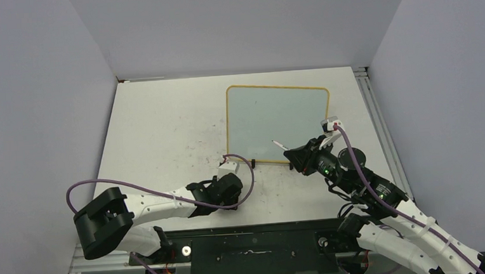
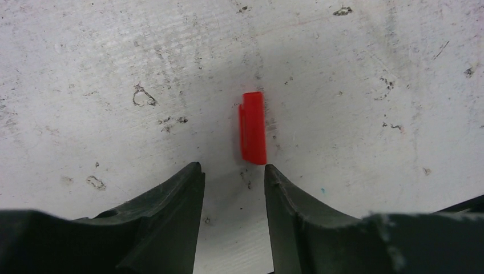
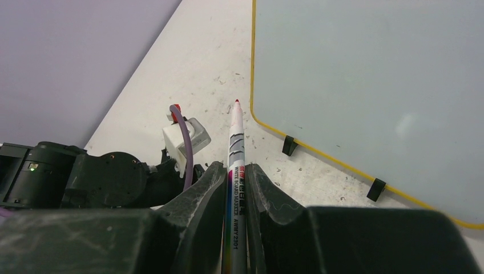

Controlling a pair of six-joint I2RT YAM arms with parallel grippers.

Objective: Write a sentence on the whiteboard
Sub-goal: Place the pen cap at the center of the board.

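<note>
Pressing may slip the marker (image 3: 235,142) through the right gripper (image 3: 237,174) clamping it. The left gripper (image 2: 234,171), jaws parted and empty, could knock the cap (image 2: 253,128) at 12 o'clock.

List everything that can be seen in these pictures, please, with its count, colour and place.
whiteboard: one, pale bluish-white with a yellowish frame, far right part of the table; no writing shows on it
clip feet: two, black, on the whiteboard's near edge
marker: one, white barrel with a red tip, uncapped, tip near the whiteboard's near left corner
marker cap: one, red, lying on the table just beyond the left fingertips, not held
table: one, white and scuffed
walls: three, pale grey, around the table
purple cables: two, one along each arm
left gripper: one, black, open, low over the table
right gripper: one, black, shut on the marker
</note>
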